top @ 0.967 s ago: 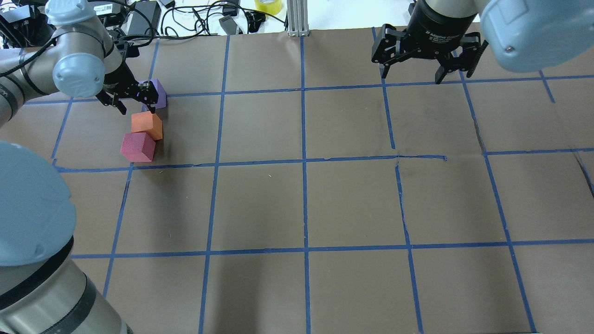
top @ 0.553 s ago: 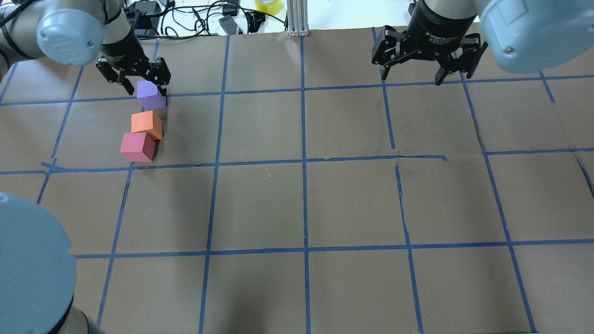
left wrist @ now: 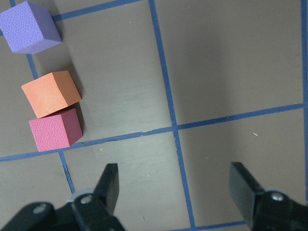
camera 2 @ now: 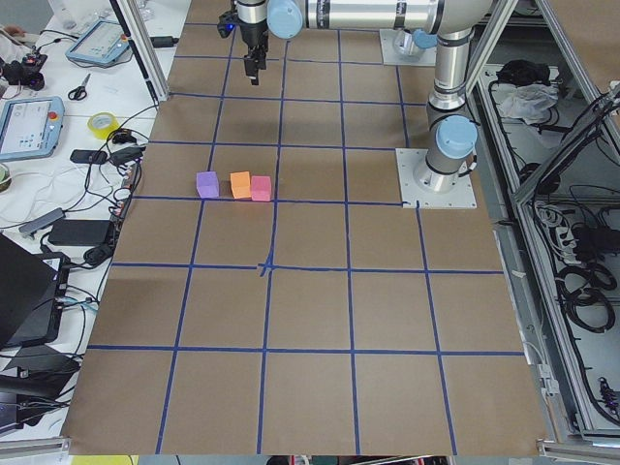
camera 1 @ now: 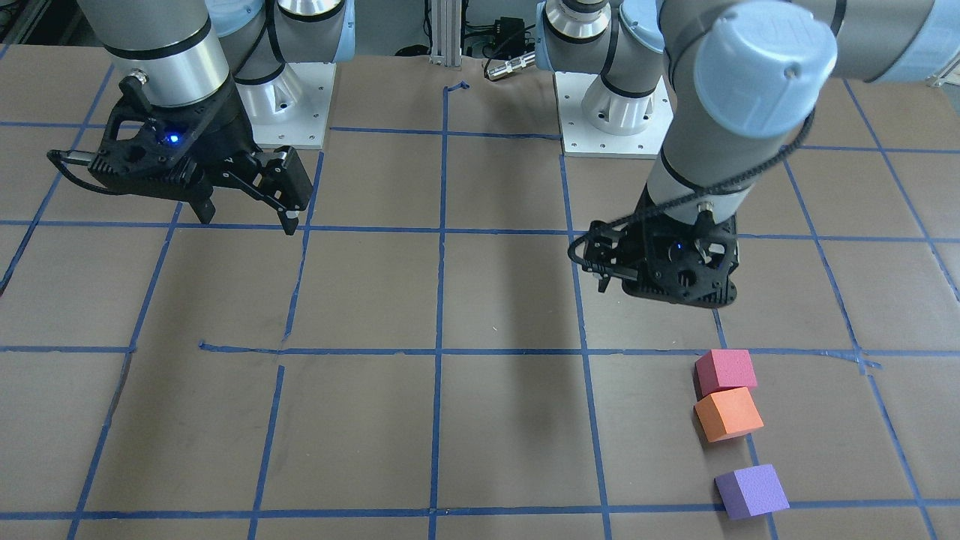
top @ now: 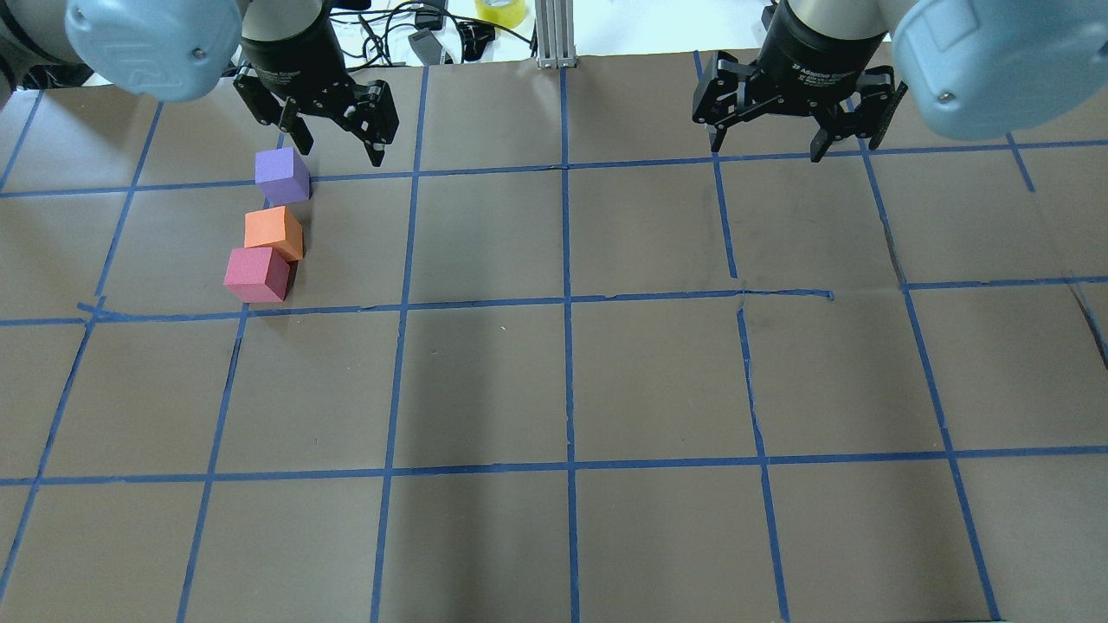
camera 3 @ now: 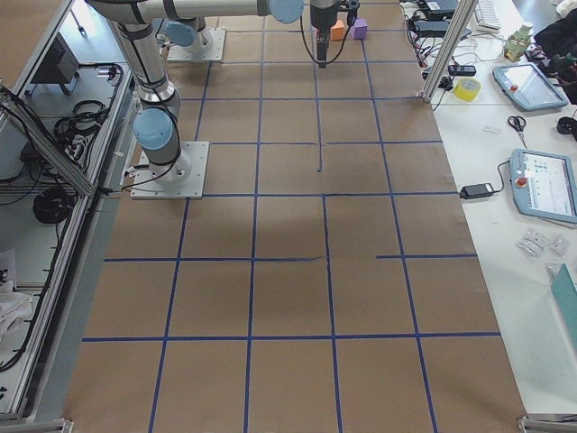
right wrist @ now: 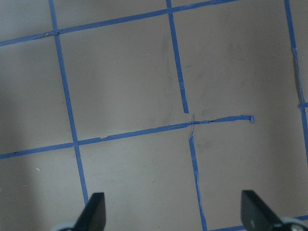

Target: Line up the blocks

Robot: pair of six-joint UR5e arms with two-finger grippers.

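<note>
Three blocks lie on the brown table in a slightly bent row at the left: purple [top: 282,175] farthest, orange [top: 273,232] in the middle, pinkish-red [top: 256,274] nearest. Orange and pinkish-red touch; purple sits a small gap away. They also show in the front view as purple [camera 1: 751,491], orange [camera 1: 727,413] and pinkish-red [camera 1: 725,370], and in the left wrist view as purple [left wrist: 30,27], orange [left wrist: 51,93] and pinkish-red [left wrist: 55,130]. My left gripper [top: 340,149] is open and empty, raised to the right of the purple block. My right gripper [top: 788,143] is open and empty, far right.
Blue tape lines grid the brown paper table [top: 658,381]. Cables, a yellow tape roll [top: 501,10] and an aluminium post [top: 554,35] sit along the far edge. Both arm bases [camera 1: 300,105] stand at the robot side.
My left gripper, around the purple block a second ago, has let go, lifted and moved to the right. The purple block stays on the table. The right arm has not moved.
</note>
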